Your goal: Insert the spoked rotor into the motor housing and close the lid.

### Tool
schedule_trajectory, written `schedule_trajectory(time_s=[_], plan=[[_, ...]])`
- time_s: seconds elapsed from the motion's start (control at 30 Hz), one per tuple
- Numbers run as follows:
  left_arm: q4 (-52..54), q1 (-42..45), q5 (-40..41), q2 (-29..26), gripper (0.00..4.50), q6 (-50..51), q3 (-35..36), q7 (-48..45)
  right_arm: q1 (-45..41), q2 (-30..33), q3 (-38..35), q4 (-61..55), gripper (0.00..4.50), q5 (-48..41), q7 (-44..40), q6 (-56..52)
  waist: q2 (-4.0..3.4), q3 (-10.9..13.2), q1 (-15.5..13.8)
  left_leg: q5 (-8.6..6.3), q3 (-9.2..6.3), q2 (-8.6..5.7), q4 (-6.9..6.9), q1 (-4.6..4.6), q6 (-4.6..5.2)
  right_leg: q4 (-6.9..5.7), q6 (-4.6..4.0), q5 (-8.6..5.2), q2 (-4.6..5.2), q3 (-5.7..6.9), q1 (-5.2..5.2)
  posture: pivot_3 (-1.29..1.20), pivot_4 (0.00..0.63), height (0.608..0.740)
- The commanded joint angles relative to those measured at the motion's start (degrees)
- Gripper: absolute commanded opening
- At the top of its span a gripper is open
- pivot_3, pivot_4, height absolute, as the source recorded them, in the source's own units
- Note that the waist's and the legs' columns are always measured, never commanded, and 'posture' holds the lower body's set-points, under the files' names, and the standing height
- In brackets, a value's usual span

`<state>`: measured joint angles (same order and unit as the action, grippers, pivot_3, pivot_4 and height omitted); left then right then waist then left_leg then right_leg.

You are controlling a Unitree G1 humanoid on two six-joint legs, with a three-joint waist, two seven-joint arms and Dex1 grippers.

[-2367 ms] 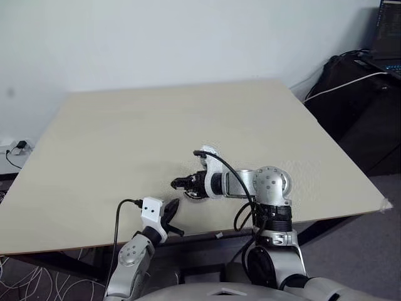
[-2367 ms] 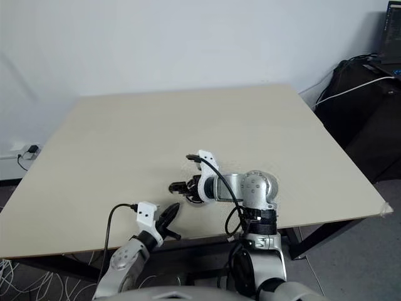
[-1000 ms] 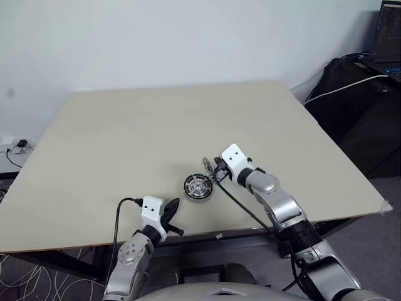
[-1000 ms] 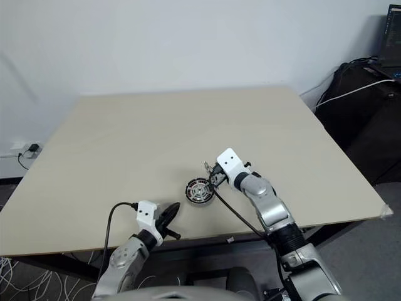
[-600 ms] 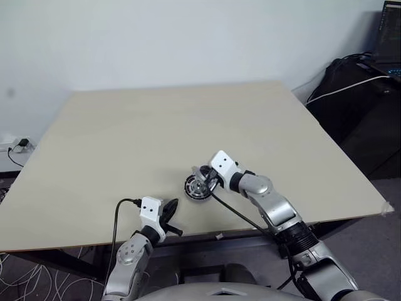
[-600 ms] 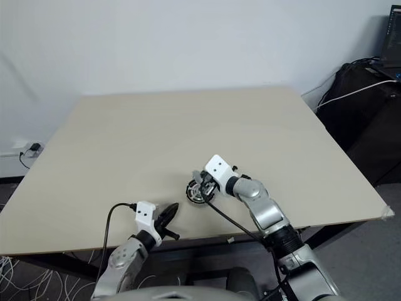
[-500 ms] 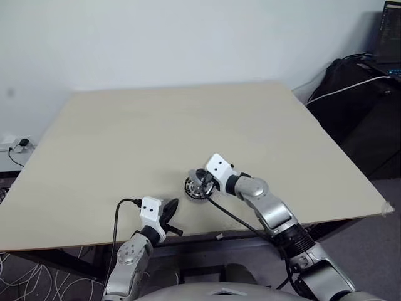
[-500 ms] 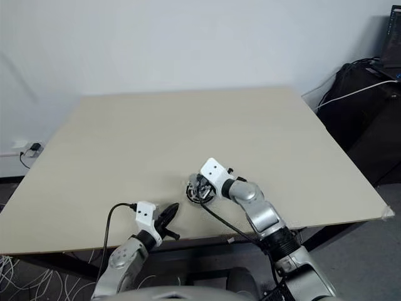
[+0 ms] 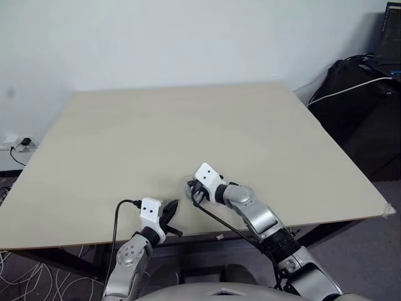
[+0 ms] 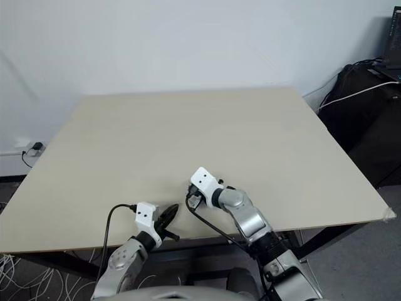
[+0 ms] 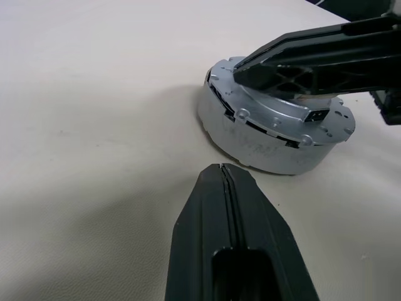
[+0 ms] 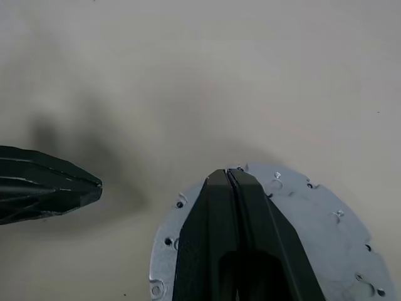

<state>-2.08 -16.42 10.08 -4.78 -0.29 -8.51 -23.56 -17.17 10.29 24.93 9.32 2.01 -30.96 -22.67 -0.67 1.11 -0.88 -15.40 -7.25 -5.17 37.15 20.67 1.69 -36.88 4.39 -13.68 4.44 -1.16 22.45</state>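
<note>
Where the lid (image 11: 276, 135) sits as a dull grey disc on the pale desk (image 9: 188, 125), near its front edge, the right pincer (image 12: 229, 179) is over the lid's top with its two black fingers pressed together, clenched on nothing. Just beside the lid, toward the robot's left, the left pincer (image 11: 222, 179) points at its side wall, fingers likewise clenched and empty, apart from the lid.
</note>
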Motion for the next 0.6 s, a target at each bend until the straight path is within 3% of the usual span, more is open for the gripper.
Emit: schedule_trajectory(time_s=[0.03, 0.2, 0.23, 0.33, 0.6], plan=[[3.05, 0.40, -0.16, -0.07, 0.00, -0.82, -0.03, 0.35, 0.14, 0.08, -0.96, 0.92, 0.05, 0.00, -0.38, 0.25, -0.01, -0.02, 0.00, 0.00, 0.00, 0.00, 0.00, -0.01, -0.01, 0.00, 0.01, 0.00, 0.00, 0.00, -0.01, 0.00, 0.000, 0.740], [3.24, 0.24, -0.11, 0.07, 0.00, -1.05, -0.04, 0.50, 1.16, 0.15, -7.38, -7.33, 0.05, -9.33, -6.81, 5.89, 0.01, 0.04, -0.07, 0.01, -0.02, -0.01, 0.01, 0.01, -0.01, 0.01, 0.03, 0.01, 0.01, 0.00, -0.01, 0.00, 0.000, 0.740], [3.21, 0.24, 0.02, 0.13, 0.00, -1.06, -0.02, 0.46, 0.88, 0.71, -8.44, -8.47, 0.22, -11.05, -8.41, 5.47, -0.01, 0.09, -0.06, 0.01, -0.02, -0.01, 0.00, 0.02, -0.01, 0.02, 0.04, 0.00, 0.01, 0.00, 0.00, 0.00, 0.000, 0.740], [3.16, 0.32, 0.27, 0.13, 0.00, -1.01, 0.11, 0.33, -0.76, 3.14, -10.29, -8.36, 0.97, -13.12, -12.46, 6.65, -0.02, 0.09, 0.02, 0.00, -0.02, -0.01, 0.00, 0.03, 0.00, 0.02, 0.05, 0.00, 0.00, 0.01, 0.02, 0.00, 0.000, 0.740], [2.90, 0.59, 0.46, 0.07, 0.00, -1.02, 0.31, 0.22, -6.87, 8.76, -8.65, 5.78, 3.55, -10.91, -25.16, 19.69, -0.01, 0.10, 0.01, 0.01, 0.01, 0.00, 0.01, 0.01, 0.00, 0.02, 0.03, 0.02, 0.00, 0.03, 0.00, 0.00, 0.000, 0.740]])
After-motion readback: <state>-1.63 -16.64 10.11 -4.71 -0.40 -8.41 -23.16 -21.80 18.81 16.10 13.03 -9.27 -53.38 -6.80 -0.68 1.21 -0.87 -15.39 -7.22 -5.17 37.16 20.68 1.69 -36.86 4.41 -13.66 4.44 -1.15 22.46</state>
